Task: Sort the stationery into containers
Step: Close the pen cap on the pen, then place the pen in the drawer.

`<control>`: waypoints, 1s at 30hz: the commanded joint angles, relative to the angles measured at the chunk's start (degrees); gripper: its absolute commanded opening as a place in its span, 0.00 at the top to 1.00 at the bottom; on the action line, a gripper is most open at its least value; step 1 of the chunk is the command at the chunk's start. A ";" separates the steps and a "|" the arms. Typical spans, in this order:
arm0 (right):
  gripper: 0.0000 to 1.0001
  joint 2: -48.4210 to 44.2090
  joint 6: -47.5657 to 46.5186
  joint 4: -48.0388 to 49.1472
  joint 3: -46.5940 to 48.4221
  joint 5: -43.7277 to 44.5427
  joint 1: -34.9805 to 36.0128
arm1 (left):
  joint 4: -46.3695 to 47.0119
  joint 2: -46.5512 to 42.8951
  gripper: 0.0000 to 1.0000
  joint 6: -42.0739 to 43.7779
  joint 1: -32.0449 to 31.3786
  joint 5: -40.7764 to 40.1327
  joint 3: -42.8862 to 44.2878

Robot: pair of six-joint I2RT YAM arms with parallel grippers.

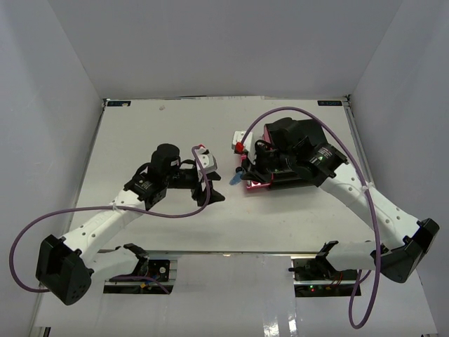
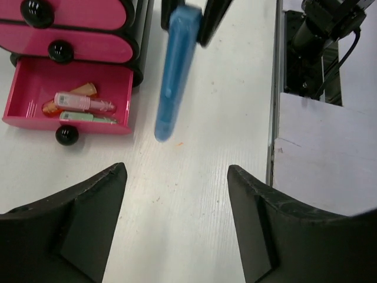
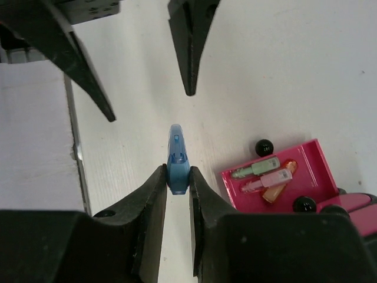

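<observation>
A light-blue piece of stationery (image 3: 178,154) hangs well above the table, and my right gripper (image 3: 177,175) is shut on its near end. It shows long and upright in the left wrist view (image 2: 174,71), right of the cabinet. My left gripper (image 2: 177,171) faces it from below, open and holding nothing, a short way off. The container cabinet (image 2: 88,48) has its lowest magenta drawer (image 2: 35,82) pulled out. In that drawer lie a pink item (image 2: 82,102), a green one (image 2: 88,117) and an orange one (image 2: 82,89). From above, both grippers (image 1: 212,198) (image 1: 243,173) meet beside the drawer (image 1: 257,185).
The right arm covers most of the black cabinet (image 1: 280,133) in the top view. Two closed magenta drawers (image 2: 76,15) with round black knobs (image 2: 60,51) sit above the open one. The table's edge (image 2: 274,118) runs along the right of the left wrist view.
</observation>
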 commanded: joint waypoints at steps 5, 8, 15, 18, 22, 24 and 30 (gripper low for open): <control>0.92 -0.79 4.01 8.60 -2.63 15.53 -0.46 | 1.64 -4.44 0.07 -6.48 0.25 -11.66 -4.26; 0.92 -1.23 5.42 16.33 -8.35 20.72 -0.46 | 2.35 -4.27 0.04 -13.25 1.38 -21.15 -4.88; 0.92 1.40 4.02 33.92 -18.46 33.73 -0.46 | 2.35 -1.99 0.02 -25.65 8.76 -38.38 -5.05; 0.92 4.21 3.93 39.98 -20.57 37.42 -0.54 | 1.56 -1.81 0.02 -28.82 12.46 -42.35 -4.79; 0.92 6.76 4.02 51.57 -25.40 41.56 -0.46 | 1.82 -2.16 0.02 -29.53 13.87 -43.58 -4.97; 0.92 7.82 3.41 57.97 -28.48 43.85 -0.72 | 1.56 -2.16 0.02 -29.44 13.96 -44.02 -4.97; 0.92 14.05 2.35 65.65 -30.51 43.32 -1.77 | 1.47 -2.25 0.02 -29.18 13.96 -44.02 -4.88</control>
